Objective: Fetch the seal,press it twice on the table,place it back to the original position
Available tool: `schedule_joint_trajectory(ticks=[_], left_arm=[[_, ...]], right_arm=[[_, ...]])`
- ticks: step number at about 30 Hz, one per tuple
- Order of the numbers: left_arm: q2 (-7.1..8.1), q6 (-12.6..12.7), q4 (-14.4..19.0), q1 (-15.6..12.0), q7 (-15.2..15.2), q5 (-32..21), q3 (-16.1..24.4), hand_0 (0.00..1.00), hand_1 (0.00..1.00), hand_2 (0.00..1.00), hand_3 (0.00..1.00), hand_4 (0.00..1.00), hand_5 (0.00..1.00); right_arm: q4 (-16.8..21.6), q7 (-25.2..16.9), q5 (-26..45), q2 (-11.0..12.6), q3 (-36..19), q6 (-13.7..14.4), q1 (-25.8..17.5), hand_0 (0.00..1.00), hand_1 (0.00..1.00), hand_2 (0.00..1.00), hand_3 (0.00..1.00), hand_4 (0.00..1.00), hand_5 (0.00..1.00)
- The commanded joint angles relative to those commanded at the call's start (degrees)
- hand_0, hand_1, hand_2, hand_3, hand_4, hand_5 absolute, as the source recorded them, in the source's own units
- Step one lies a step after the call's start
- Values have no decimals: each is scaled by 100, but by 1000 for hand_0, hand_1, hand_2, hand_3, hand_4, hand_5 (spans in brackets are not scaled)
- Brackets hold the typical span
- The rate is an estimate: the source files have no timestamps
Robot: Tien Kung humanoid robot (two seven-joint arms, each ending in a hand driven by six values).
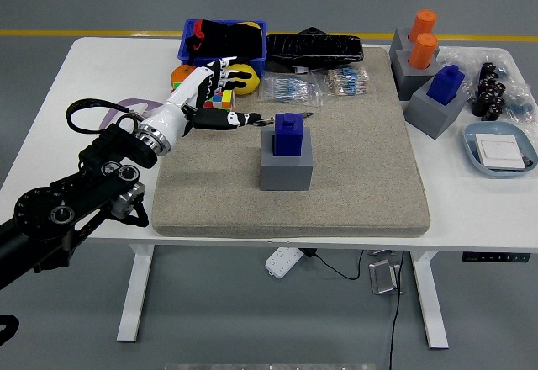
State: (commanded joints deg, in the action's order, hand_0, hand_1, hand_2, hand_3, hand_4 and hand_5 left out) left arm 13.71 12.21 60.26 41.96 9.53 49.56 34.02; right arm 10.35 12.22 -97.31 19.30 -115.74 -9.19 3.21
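White table, beige mat; left robot hand outstretched, fingers spread, empty, just left of blue seal.

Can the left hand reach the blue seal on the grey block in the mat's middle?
Probably yes. The left hand is beside the blue seal, its fingers extended toward it, with nothing between them.

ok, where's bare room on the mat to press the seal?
Bare mat lies right of the grey block holding the blue seal, and along the near edge. The far edge is crowded with bagged parts; the left robot hand fills the far-left corner.
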Motion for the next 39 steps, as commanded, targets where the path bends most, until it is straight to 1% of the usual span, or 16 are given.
schedule_joint_trajectory(ticks=[2,5,9,16,24,31,32,39], left_arm=[[-35,6,-23,4,7,-15,-21,852,765,772,902,968,2],[-188,25,-110,21,9,-49,-125,852,765,772,902,968,2],[-322,44,-205,39,11,-79,-260,852,752,773,901,968,2],[-498,83,-361,86,48,-126,-384,851,755,768,902,966,2],[-618,152,-585,116,107,-154,-517,846,751,766,901,965,2],[-670,209,-750,171,155,-162,-603,844,746,764,900,957,2],[-676,214,-765,175,160,-161,-608,839,740,746,892,938,2],[-719,222,-850,182,174,-197,-699,840,740,739,889,941,2]], right_arm=[[-1,0,2,-2,0,-1,-2,869,732,711,717,820,510],[-2,-1,6,-16,-2,-2,-18,869,732,711,717,820,510],[-3,1,3,-36,-8,-4,-21,869,732,711,717,821,510],[-3,4,-1,-47,-42,0,-16,869,731,711,717,822,507],[-3,3,7,-59,-33,-2,-17,869,731,711,717,821,508],[-3,1,2,-53,-48,2,-15,869,732,711,717,822,508],[-3,2,3,-53,-48,2,-15,869,732,711,717,823,509],[-3,-7,0,-59,-38,-2,-10,869,732,711,718,824,508]])
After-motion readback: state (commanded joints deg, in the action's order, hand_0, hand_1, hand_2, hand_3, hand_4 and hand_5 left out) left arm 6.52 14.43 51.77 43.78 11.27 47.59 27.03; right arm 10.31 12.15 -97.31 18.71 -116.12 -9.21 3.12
